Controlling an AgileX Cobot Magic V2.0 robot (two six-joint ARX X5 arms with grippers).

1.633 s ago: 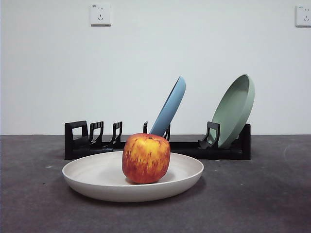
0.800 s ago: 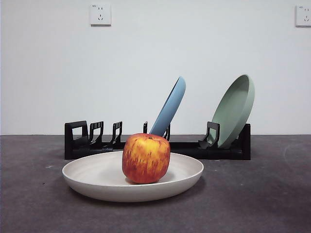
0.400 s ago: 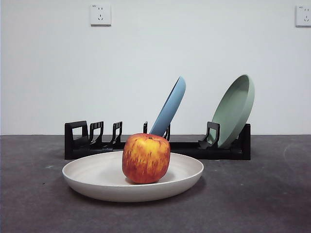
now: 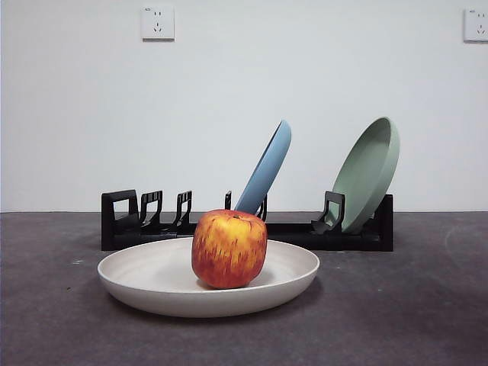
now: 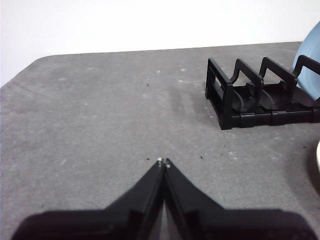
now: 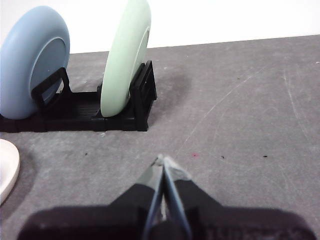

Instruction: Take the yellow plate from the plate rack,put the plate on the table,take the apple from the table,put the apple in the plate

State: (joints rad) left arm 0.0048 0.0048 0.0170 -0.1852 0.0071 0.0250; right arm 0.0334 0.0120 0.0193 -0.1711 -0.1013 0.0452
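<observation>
Both tools, left tool [image 5: 163, 163] and right tool [image 6: 162, 161], are pinched closed, empty, over bare worktop [image 4: 412, 305]; your apple [image 4: 229, 249] sits in the yellow plate [image 4: 152, 276], between them, touching neither.

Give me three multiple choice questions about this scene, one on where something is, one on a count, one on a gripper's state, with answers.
1. Where is the red-orange streaked apple?
A. In the black slotted plate rack
B. In the cream-beige round plate
C. On the bare dark grey table

2. How many plates stand in the rack?
A. One
B. Two
C. Three

3. How is the left gripper?
A. Shut, empty
B. Open wide
C. Holding the apple

Answers: 1 B, the apple sits in the plate. 2 B, the blue plate and the pale green plate lean there. 3 A, its jaws meet with nothing between them.
</observation>
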